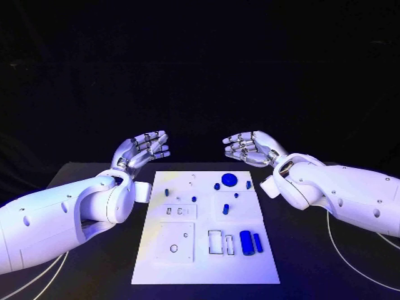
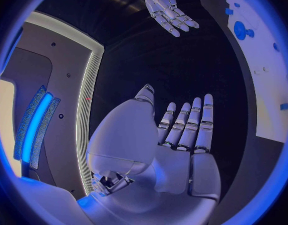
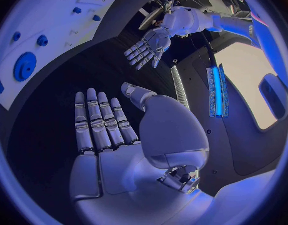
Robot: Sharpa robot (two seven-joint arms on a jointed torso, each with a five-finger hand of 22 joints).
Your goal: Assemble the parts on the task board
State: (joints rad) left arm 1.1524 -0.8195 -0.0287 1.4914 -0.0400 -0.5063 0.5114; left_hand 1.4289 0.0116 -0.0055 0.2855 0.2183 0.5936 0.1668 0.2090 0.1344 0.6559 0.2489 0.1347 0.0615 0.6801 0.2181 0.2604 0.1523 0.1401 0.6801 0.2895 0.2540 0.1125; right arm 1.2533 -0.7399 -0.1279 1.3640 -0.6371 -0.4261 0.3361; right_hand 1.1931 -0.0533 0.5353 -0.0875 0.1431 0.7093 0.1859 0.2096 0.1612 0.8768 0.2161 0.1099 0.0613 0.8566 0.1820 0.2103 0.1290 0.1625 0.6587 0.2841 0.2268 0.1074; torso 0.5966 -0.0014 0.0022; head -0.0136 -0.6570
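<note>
A black table (image 1: 92, 275) carries the work; thin white cables (image 1: 358, 259) trail across it near both side edges.

From our head we look down on the task board (image 1: 205, 228); each wrist camera sits close behind its palm; all share the board.

We see two glossy white arms, the left arm (image 1: 56, 219) and right arm (image 1: 353, 194), dotted with dark screw holes, ending in silver segmented hands, thin white cables trailing beneath.
</note>
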